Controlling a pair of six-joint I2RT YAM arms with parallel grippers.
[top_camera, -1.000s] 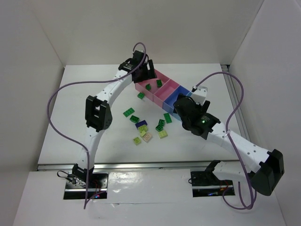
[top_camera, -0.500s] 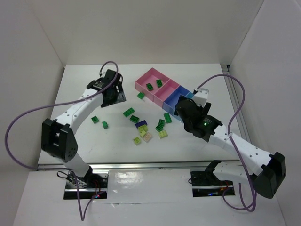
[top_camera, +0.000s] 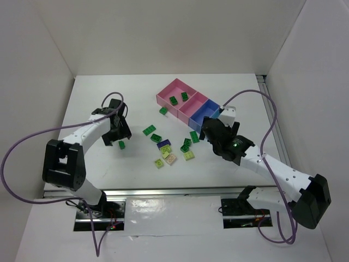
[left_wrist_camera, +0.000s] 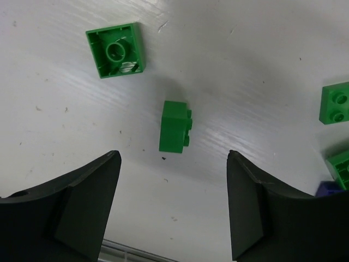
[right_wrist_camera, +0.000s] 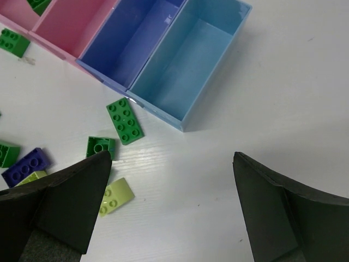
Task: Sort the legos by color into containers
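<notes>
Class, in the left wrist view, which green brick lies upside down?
The upper-left green brick: its hollow underside faces the camera. The middle brick lies on its side, studs pointing right.

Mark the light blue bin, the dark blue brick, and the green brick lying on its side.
light blue bin [right_wrist_camera: 191, 60], right wrist view, on its bare floor.
dark blue brick [right_wrist_camera: 27, 165], right wrist view, on its studded top.
green brick on its side [left_wrist_camera: 173, 128], left wrist view, on its smooth upward face.

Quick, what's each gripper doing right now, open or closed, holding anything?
Left gripper: open, holding nothing.
Right gripper: open, holding nothing.
</notes>
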